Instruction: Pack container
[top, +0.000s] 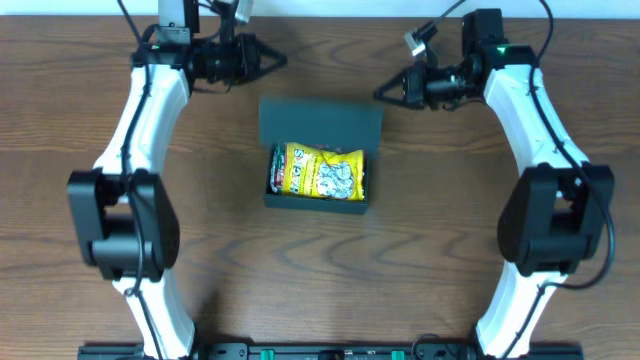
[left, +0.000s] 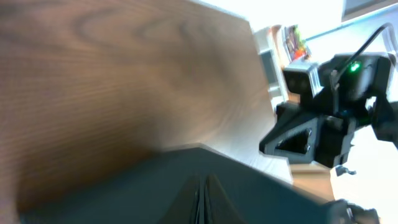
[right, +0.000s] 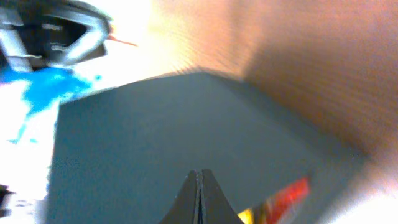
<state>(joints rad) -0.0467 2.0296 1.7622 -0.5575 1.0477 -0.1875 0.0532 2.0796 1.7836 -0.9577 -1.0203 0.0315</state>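
Nearest to the robot's base, the brown wood-grain desk (top: 430, 240) is flat and looks smooth; I judge that a light box can slide on it when it is pushed. In the middle of the desk, between the two arms, sits the dark teal-green matte square container (top: 316, 203); inside it lies a yellow crinkled snack packet (top: 322, 172), which covers most of the floor, with a bit of red at its left end. The container looks stiff and probably light; its walls should keep their shape under a pinch, while the packet is soft and may spring up. Behind the packet, the hinged flap lid (top: 320, 122) stands open toward the far side; it seems thin, so I would take it at its free far edge or push it over from behind, with the other arm bracing a side wall. Farther on, the left claw (top: 281, 60) and the right claw (top: 379, 93) hang near the far corners of the lid; whether either touches it I cannot tell; both have the fingers pressed together and carry nothing. Beyond the desk's far edge the room is bright and blurred; I cannot tell what is there.
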